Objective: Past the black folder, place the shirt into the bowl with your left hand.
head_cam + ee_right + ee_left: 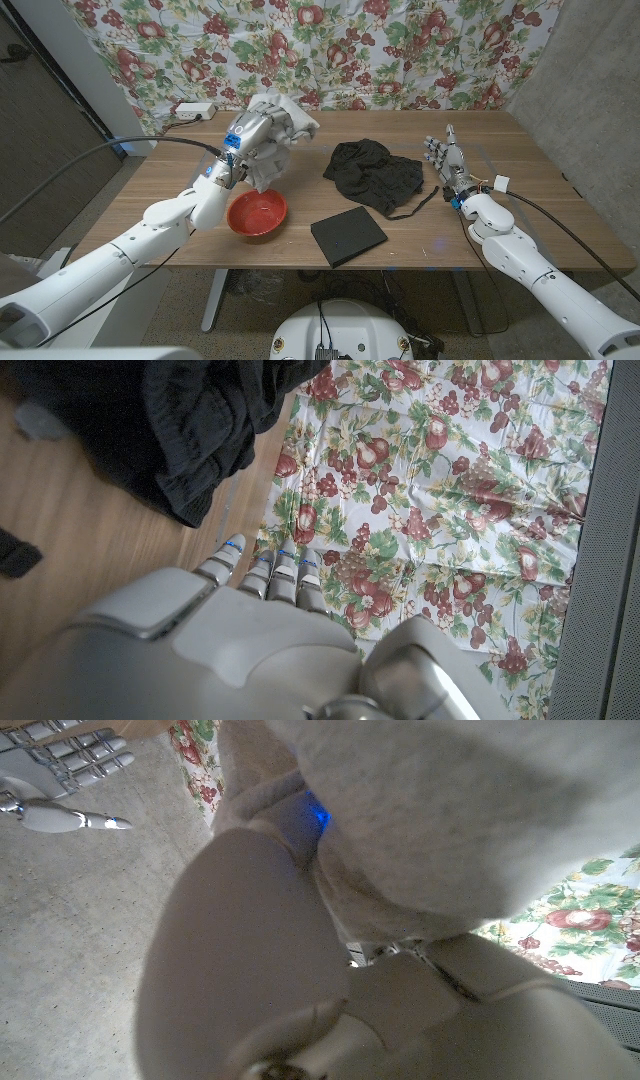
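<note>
The left robot hand [252,133], nearest the lens in the left wrist view, grasps the shirt [283,128], a pale grey-white garment bunched around its fingers and held clear of the desk [520,175]. In that wrist view the cloth [450,810] presses right up against the palm of the hand [260,960], so the fingers themselves are hidden under the folds. In the head view the shirt hangs above and slightly toward 12 o'clock of the red bowl [257,213], its lowest fold just over the bowl's far rim; whether it touches the rim cannot be told.

At 3 o'clock from the bowl lies the black folder [348,236], flat on the desk near the front edge and turned at an angle. Toward 1 o'clock from the folder, a crumpled black garment [375,172] lies spread on the wood, a thin cord trailing from its near side.

The right robot hand [446,158] stands at 3 o'clock of that black garment, released, holding nothing, its fingers straight and pointing toward 11 o'clock. In the right wrist view its fingertips [262,572] reach toward the floral cloth [440,490] hanging behind the desk, with the black garment [170,430] close by.

At the far left corner of the desk, about 11 o'clock from the bowl, lies a white power strip [193,110].
</note>
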`<state>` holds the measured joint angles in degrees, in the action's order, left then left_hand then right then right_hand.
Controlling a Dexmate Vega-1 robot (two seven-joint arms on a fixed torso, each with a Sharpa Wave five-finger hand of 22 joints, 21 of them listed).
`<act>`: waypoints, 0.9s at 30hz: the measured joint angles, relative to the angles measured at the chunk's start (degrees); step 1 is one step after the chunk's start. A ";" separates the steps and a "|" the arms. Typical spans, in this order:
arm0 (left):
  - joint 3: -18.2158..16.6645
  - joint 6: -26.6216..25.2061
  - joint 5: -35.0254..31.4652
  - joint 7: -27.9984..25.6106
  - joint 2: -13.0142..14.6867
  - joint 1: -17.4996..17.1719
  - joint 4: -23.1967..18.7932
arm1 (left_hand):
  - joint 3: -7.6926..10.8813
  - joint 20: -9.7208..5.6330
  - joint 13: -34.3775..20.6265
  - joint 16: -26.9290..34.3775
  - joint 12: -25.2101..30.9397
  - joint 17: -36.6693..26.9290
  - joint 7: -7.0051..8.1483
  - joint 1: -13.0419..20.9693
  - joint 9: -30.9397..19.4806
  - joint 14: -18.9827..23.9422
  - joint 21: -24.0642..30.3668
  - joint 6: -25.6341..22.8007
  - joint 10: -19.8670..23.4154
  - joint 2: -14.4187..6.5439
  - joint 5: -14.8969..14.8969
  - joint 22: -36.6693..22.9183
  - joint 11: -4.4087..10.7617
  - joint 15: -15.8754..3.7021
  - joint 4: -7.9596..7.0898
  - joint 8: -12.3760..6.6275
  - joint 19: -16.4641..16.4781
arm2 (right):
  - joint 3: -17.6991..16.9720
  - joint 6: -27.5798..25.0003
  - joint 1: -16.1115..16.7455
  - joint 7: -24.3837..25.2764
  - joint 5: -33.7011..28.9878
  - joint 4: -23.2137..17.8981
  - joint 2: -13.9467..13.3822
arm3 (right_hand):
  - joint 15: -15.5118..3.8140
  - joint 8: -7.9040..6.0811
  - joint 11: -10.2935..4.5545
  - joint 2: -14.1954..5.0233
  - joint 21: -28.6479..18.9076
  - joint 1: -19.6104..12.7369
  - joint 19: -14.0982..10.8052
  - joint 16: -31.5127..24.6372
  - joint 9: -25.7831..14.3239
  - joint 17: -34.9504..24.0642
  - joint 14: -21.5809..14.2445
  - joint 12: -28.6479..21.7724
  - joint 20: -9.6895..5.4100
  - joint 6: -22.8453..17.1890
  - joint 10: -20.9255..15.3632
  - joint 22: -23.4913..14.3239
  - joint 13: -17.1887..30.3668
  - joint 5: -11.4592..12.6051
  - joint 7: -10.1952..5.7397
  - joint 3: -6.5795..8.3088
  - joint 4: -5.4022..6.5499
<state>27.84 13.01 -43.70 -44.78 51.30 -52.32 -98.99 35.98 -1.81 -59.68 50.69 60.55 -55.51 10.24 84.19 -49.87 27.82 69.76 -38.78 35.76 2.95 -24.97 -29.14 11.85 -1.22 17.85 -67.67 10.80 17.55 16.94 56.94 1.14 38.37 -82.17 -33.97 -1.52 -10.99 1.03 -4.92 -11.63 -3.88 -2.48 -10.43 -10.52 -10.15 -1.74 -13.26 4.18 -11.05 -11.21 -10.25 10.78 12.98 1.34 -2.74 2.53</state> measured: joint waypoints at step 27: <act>-0.52 3.36 -0.73 1.25 0.82 -1.27 -0.63 | -2.15 0.12 1.28 0.02 0.73 -1.48 -0.23 -0.11 -0.13 0.00 -3.52 -0.22 0.31 0.11 -3.23 -6.32 0.13 0.00 -2.15 0.57 0.31 | -0.13 -0.31 -0.26 0.12 -0.21 -0.27 -0.32 | 0.00 0.00 0.00 0.00 0.00 0.00 0.00 0.00 0.00 0.00 0.00 0.00 0.00 0.00 0.00 0.00 0.00 0.00 0.00 0.00 0.00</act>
<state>27.32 16.38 -44.43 -43.53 52.12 -53.58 -99.62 33.83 -1.69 -58.40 50.71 61.28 -56.99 10.01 84.08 -50.00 27.82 66.24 -39.00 36.08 3.06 -28.20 -35.46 11.98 -1.22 15.70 -67.10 11.11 17.41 16.63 56.67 1.26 38.16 -82.44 -34.29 -1.51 -10.99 1.03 -4.92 -11.63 -3.88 -2.48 -10.43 -10.52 -10.15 -1.74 -13.26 4.18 -11.05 -11.22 -10.25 10.78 12.98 1.34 -2.74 2.53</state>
